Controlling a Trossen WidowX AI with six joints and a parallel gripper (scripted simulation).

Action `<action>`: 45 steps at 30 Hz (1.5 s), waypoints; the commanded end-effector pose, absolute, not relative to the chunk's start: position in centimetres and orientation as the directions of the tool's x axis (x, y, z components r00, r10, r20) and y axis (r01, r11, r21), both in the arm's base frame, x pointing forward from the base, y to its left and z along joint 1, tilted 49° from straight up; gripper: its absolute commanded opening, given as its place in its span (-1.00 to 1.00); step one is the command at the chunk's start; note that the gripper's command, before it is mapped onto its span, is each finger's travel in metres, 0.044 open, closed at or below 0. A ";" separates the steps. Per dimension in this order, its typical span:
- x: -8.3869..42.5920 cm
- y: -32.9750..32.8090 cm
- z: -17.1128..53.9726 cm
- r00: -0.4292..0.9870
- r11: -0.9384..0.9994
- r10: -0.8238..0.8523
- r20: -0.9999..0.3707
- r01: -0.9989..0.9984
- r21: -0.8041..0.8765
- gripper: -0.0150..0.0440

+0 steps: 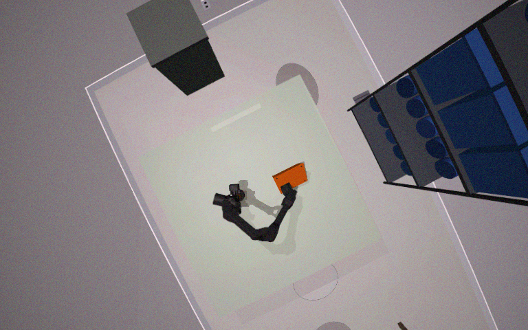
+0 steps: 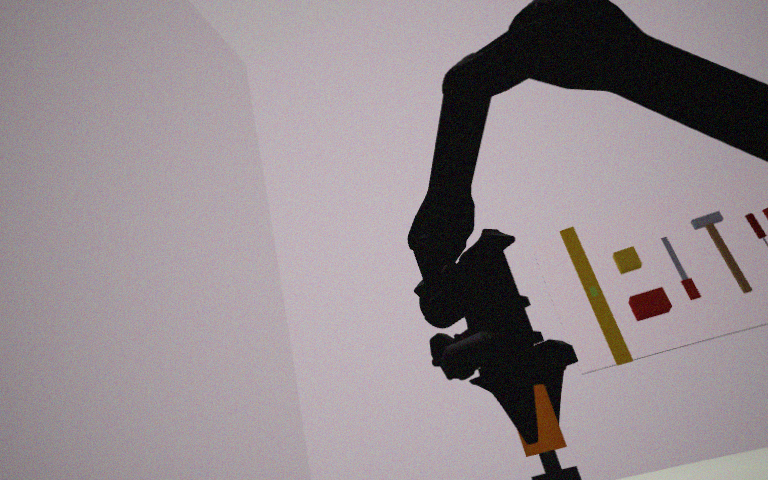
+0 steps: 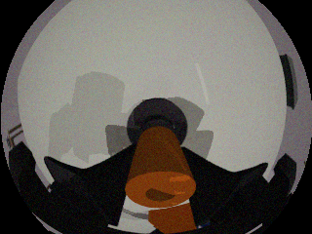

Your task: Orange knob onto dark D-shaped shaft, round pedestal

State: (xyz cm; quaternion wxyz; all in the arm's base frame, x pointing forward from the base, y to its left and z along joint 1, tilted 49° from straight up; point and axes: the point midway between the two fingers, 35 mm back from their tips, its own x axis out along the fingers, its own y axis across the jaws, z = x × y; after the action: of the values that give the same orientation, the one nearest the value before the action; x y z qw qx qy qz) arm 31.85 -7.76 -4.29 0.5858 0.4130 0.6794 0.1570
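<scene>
A: Knob status? Orange tapered knob (image 2: 548, 424) (image 3: 158, 156), where?

B: Exterior view, bottom, right of centre: above the black round pedestal (image 2: 556, 474) (image 3: 157, 109), its dark shaft (image 2: 549, 461) showing between. Not seated.

A: Black gripper (image 2: 532, 413) (image 3: 158, 150)?

B: Closed on the knob's sides, one finger each side, lower middle of the wrist view.

A: Handling?

B: Probably light, rigid, not fragile. Taper could make it slip upward between the fingers under a hard push.

A: Best hold?

B: Opposite sides, low on the wide part, hole clear. Grip firm enough to twist; flat side can't be seen, so turn gently, light downward pressure.
</scene>
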 end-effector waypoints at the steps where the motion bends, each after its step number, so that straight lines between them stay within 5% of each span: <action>1: 31.9 -7.7 -4.3 0.029 0.608 0.745 -0.666 0.380 0.697 -0.49; 14: 31.9 -8.0 -4.1 0.029 0.538 0.745 -0.666 0.564 0.626 -0.49; 45: 31.9 -7.6 -4.4 0.029 0.543 0.745 -0.666 0.552 0.632 -0.49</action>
State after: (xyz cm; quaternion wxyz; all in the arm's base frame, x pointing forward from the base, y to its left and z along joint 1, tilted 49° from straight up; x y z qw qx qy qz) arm 31.90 -7.70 -4.35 0.5442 0.4666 0.6912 0.0909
